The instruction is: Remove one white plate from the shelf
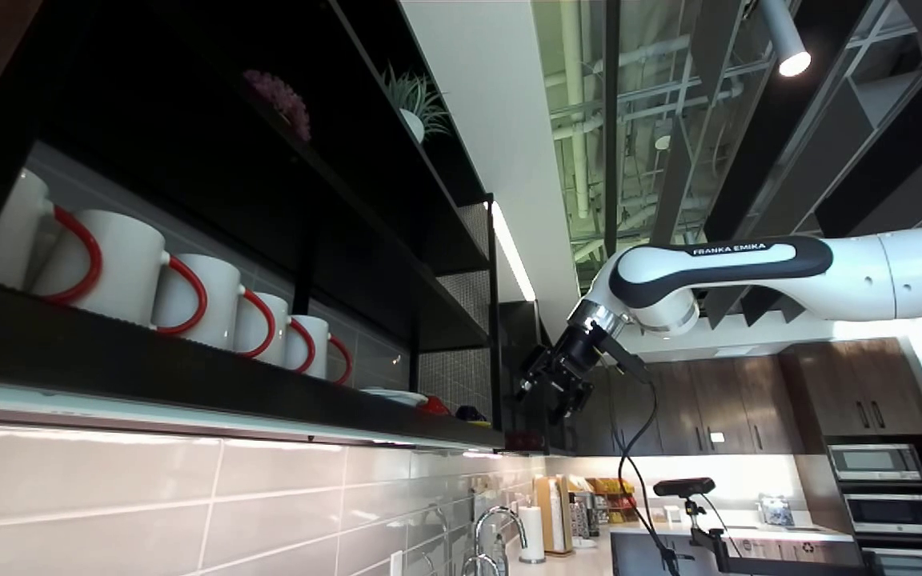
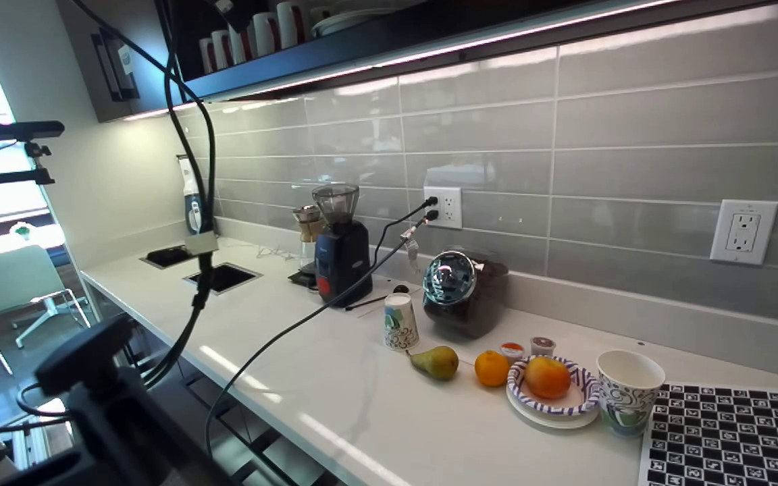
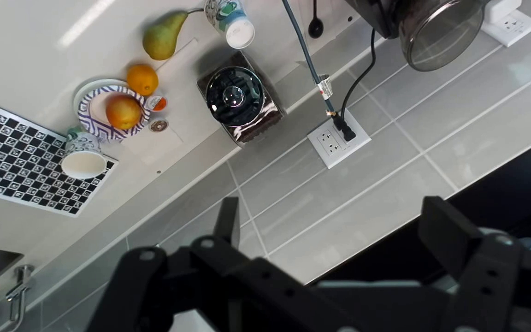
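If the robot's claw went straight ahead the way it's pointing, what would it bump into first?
Probably the grey tiled wall, visible past the open gripper in the wrist view. One finger overlaps the black shelf there, so that might come first; depth is unclear.

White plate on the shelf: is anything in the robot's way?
From the front, nothing visible blocks the white plate on the shelf. In an exterior view, a small red object sits beside it, toward the end effector; it might get bumped.

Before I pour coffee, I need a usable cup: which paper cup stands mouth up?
The paper cup beside the patterned bowl: its open mouth faces up. The other cup, by the pear, stands upside down.
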`<action>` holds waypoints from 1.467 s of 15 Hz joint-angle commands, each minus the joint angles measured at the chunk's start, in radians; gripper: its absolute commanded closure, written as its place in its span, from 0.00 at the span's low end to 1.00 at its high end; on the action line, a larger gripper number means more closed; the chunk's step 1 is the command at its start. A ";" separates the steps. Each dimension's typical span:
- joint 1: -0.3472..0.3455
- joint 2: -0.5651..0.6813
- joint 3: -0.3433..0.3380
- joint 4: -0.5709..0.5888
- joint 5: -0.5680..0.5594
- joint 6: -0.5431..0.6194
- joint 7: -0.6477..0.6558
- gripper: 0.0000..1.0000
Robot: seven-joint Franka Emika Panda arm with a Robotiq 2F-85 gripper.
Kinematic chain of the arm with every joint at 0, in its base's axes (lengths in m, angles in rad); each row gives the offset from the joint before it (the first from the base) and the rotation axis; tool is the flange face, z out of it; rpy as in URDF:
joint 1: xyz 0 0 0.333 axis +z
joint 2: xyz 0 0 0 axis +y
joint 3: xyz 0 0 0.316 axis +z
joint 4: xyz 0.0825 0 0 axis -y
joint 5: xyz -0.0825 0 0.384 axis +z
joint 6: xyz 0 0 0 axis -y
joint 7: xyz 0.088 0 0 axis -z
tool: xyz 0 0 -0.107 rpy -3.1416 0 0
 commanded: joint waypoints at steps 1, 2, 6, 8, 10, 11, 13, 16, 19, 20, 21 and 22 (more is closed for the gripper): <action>-0.014 0.004 0.008 0.004 0.011 -0.004 -0.008 0.00; -0.014 0.004 0.008 0.004 0.011 -0.004 -0.008 0.00; -0.014 0.004 0.008 0.004 0.011 -0.004 -0.008 0.00; 0.017 0.030 0.010 0.038 0.004 -0.027 -0.069 0.00; 0.058 0.051 0.015 0.074 0.001 -0.055 -0.159 0.00; 0.070 0.061 0.022 0.089 -0.007 -0.066 -0.192 0.00; 0.080 0.090 0.050 0.132 -0.044 -0.088 -0.231 0.00; 0.072 0.121 0.128 0.191 -0.150 -0.090 -0.238 0.00; 0.086 0.175 0.176 0.252 -0.246 -0.094 -0.277 0.00; 0.091 0.192 0.189 0.272 -0.275 -0.094 -0.298 0.00; 0.094 0.211 0.201 0.291 -0.307 -0.088 -0.318 0.00; 0.097 0.226 0.211 0.302 -0.340 -0.074 -0.336 0.00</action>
